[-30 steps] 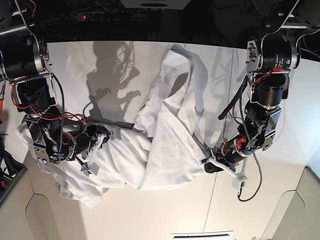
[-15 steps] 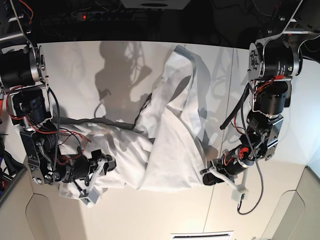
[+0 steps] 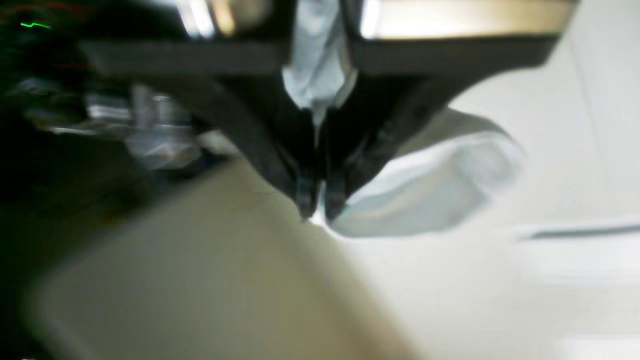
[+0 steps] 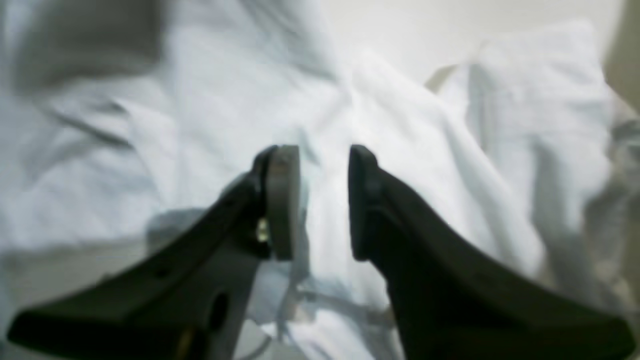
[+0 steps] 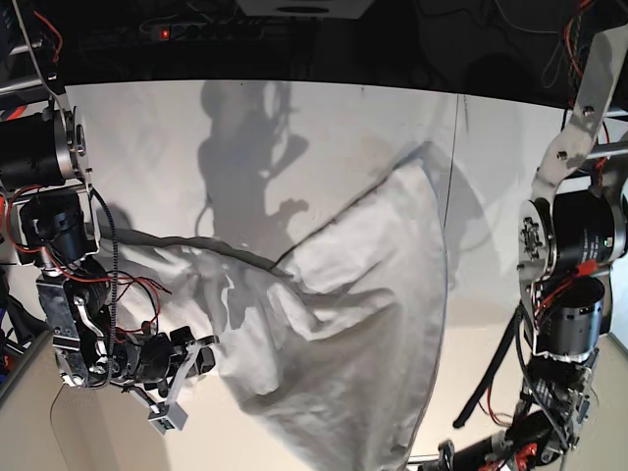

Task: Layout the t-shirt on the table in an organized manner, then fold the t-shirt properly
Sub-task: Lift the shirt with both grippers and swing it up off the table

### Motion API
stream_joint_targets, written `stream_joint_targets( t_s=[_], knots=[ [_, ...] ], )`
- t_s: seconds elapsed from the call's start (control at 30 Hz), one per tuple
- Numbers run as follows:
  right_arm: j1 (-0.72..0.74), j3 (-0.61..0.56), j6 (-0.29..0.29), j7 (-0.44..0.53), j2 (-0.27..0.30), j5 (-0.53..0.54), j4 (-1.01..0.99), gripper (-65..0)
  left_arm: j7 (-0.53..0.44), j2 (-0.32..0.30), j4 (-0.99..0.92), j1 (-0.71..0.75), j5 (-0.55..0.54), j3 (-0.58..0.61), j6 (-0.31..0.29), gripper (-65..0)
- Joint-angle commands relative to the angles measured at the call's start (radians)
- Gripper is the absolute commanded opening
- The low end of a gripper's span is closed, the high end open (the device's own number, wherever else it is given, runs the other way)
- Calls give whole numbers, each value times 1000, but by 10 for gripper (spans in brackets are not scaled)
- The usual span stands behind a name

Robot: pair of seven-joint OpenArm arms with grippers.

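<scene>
T-shirt [image 5: 363, 294] now pulled flatter — left gripper's [image 3: 315, 212] pinch only in wrist cam.

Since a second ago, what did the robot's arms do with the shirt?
The left gripper, still shut on the t-shirt, dragged its edge toward the table's near side, spreading the cloth wider. The right gripper let go and now hovers open over the shirt. The table stayed put.

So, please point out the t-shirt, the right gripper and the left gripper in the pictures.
t-shirt [image 5: 363, 294], base view, on the wide flat middle panel.
right gripper [image 4: 324, 200], right wrist view, midway between its parted fingertips.
left gripper [image 3: 315, 212], left wrist view, at the closed tips pinching cloth.
</scene>
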Motion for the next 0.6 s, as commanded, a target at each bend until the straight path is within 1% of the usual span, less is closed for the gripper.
stream_joint_targets(
  t_s=[0.0,0.1,0.17,0.2,0.27,0.4,0.5,0.57],
  knots=[
    [38,9,-15,29,6,-10,17,-479,44,-10,19,-62,-102,-3,-22,-650],
    [38,30,-51,51,5,-46,17,-479,251,-32,19,-101,-344,11,-22,-650],
    [38,55,-71,65,6,-63,17,-478,354,-53,19,-106,-479,35,-22,-650],
    [38,70,-81,74,6,-68,17,-479,400,-64,19,-104,-479,53,-22,-650],
    [38,107,-97,88,6,-76,17,-479,442,-84,19,-95,-479,90,-22,-650],
    [38,193,-99,101,6,-77,17,-479,476,-121,22,-40,-479,158,-22,-650],
    [38,236,-99,101,6,-77,16,-479,507,-142,45,25,-479,172,-22,-650],
    [38,244,-99,100,6,-77,11,-479,515,-158,90,82,-479,172,-22,-650]
  ],
)
